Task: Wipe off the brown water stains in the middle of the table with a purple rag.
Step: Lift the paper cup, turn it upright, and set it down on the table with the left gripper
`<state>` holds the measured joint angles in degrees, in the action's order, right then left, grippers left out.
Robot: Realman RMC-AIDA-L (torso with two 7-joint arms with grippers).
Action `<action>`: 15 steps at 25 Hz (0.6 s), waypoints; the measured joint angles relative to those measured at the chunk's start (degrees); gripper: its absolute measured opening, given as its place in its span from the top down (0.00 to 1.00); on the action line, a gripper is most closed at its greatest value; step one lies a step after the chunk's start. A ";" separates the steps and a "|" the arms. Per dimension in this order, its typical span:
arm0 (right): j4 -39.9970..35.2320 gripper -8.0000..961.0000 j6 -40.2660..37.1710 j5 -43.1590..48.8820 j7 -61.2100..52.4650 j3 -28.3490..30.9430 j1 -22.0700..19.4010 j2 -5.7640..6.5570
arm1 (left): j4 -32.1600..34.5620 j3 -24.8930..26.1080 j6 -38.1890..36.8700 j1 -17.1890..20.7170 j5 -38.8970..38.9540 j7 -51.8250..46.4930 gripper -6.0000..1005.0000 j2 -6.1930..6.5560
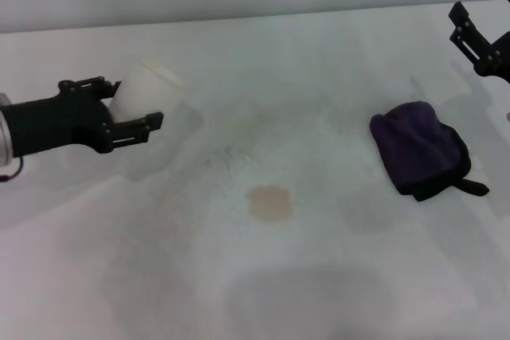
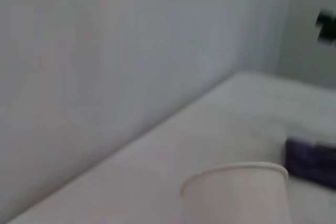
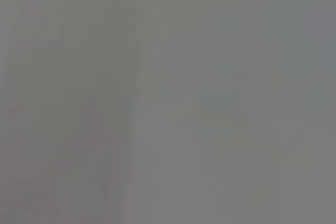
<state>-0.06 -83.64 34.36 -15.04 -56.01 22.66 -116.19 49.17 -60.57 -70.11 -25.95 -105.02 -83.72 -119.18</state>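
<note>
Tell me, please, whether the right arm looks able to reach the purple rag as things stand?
Probably yes: the right pincer hangs above and behind the purple rag, with only bare table between.

The purple rag (image 1: 416,154) looks like soft, matt cloth, the white cup (image 2: 239,192) smooth paper, the worktop (image 1: 319,276) matt and smooth.

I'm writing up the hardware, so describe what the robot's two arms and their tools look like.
The left tool is matte black with two slim, flat fingers on angular bracketed links, mounted to a thick black cylindrical wrist that ends in a silver-grey band. The right tool shows the same black angular linkage at the frame edge; its arm is out of view.
</note>
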 joint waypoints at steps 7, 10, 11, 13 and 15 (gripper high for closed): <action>-0.03 0.10 -0.16 0.24 0.05 -0.29 0.27 0.00 | -12.67 -0.09 -0.23 4.69 20.36 23.88 0.27 0.01; -0.02 0.10 -0.18 0.29 0.07 -0.34 0.28 0.00 | -15.17 -0.09 -0.73 5.67 23.01 28.35 0.27 0.01; -0.02 0.10 -0.18 0.31 0.07 -0.37 0.28 0.00 | -16.42 -0.08 -1.04 6.08 24.10 30.53 0.27 0.00; -0.03 0.10 -0.19 0.34 0.08 -0.40 0.28 0.00 | -19.19 -0.08 -1.81 6.59 25.82 34.49 0.27 -0.03; -0.03 0.10 -0.20 0.36 0.09 -0.41 0.28 0.00 | -22.75 -0.08 -2.65 6.93 28.12 39.34 0.27 -0.05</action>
<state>-0.09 -83.85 34.72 -14.95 -56.42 22.94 -116.19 26.41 -60.65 -72.77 -19.02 -76.90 -44.38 -119.23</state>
